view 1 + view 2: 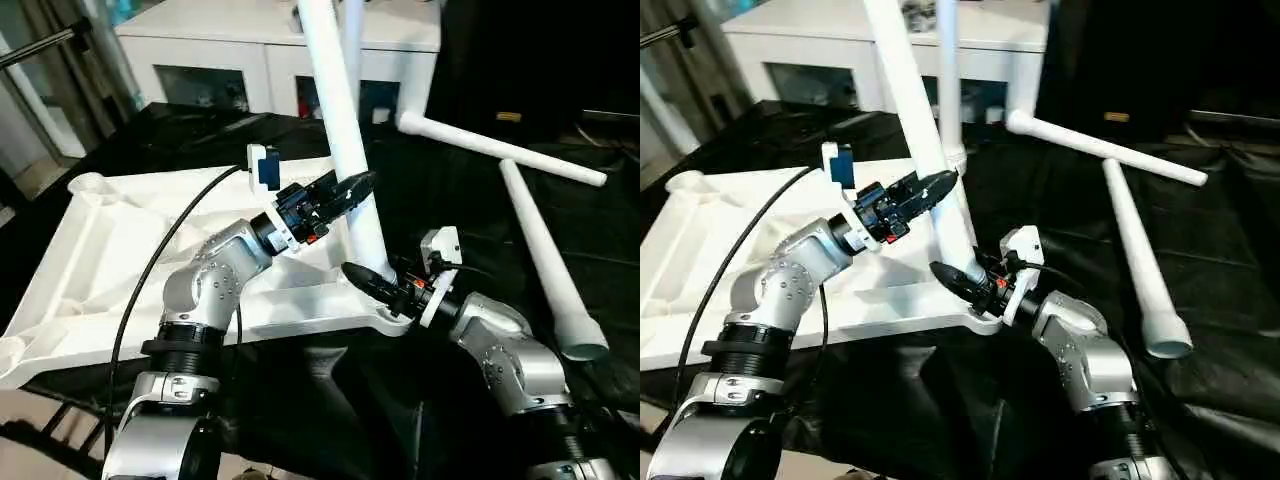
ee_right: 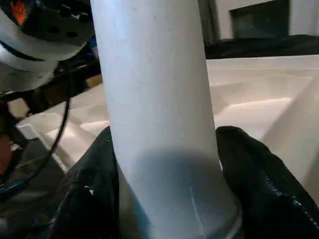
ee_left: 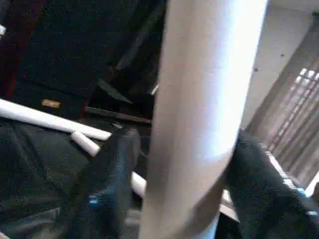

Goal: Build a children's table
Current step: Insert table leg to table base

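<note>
Right claw (image 1: 372,282) around unsocketed leg (image 1: 345,130)

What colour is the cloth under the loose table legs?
Black cloth, clearest in the left eye view, beneath the loose legs.

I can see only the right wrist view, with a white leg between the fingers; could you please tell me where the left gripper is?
Observer: The left gripper is at the same upright leg, higher up than the right gripper.
Operator: Thank you. Is any other leg standing?
Observer: Yes, a second leg stands at the far right corner of the upturned tabletop.
Operator: And the remaining legs?
Observer: One loose leg and another loose leg lie on the black cloth, to the robot's right.
</note>
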